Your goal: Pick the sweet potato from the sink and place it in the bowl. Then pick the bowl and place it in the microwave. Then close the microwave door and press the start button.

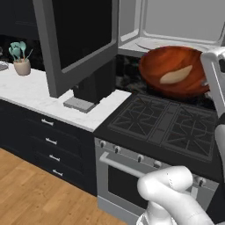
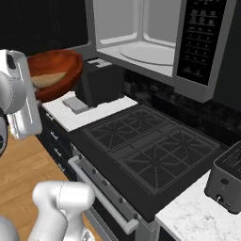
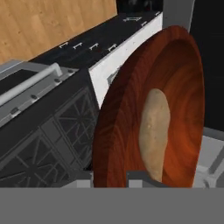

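From my pincer (image 3: 109, 177), the bowl (image 1: 175, 70) with the sweet potato (image 1: 176, 74) hangs in open air above the stove (image 1: 162, 123), nothing beneath it. Ahead and above, the microwave (image 2: 146, 42) cavity gapes, its turntable (image 2: 148, 52) bare, so I see room to pass there. To my left the microwave door (image 1: 81, 39) swings wide out, blocking that side. Below the door a dark coffee machine (image 2: 100, 82) stands on the counter (image 1: 39, 94), narrowing the low route.

black gas stovetop (image 1: 165, 121), utensil jar (image 1: 22, 66), toaster (image 2: 228, 181), wood floor (image 1: 30, 193)
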Tool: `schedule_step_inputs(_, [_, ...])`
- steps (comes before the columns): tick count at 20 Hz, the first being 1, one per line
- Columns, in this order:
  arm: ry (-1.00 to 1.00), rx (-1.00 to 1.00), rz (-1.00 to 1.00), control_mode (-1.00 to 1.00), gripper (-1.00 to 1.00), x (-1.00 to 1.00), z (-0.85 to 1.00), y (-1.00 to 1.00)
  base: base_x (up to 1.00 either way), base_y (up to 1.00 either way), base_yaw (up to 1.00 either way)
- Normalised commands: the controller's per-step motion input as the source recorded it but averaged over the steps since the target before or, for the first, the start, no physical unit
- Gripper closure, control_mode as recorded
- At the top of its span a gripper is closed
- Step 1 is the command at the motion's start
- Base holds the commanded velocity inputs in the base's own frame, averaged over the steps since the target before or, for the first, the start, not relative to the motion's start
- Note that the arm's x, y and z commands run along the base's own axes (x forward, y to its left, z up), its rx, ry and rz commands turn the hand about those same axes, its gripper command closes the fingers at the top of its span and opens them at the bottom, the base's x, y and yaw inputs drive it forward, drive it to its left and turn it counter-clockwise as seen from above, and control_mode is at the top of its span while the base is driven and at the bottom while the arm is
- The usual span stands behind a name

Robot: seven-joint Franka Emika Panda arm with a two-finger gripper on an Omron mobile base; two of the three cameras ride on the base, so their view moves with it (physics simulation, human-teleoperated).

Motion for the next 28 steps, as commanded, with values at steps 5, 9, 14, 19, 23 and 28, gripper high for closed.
schedule_step_inputs(5, [-0.25, -0.04, -0.16, -1.0, 1.0, 0.36, 0.21, -0.05, 0.0, 0.0, 0.0])
schedule_step_inputs(9, [-0.05, -0.01, -0.18, -1.0, 1.0, 0.42, 0.3, -0.23, 0.0, 0.0, 0.0])
schedule_step_inputs(14, [0.0, 0.03, -0.1, -1.0, 1.0, 0.39, 0.3, -0.46, 0.0, 0.0, 0.0])
schedule_step_inputs(19, [0.0, 0.12, -0.03, -1.0, 1.0, 0.48, 0.12, -0.36, 0.0, 0.0, 0.0])
schedule_step_inputs(23, [0.0, 0.14, -0.02, -1.0, 1.0, 0.75, 0.03, -0.22, 0.0, 0.0, 0.0])
schedule_step_inputs(28, [-0.01, 0.12, 0.0, -1.0, 1.0, 0.54, 0.0, -0.25, 0.0, 0.0, 0.0])
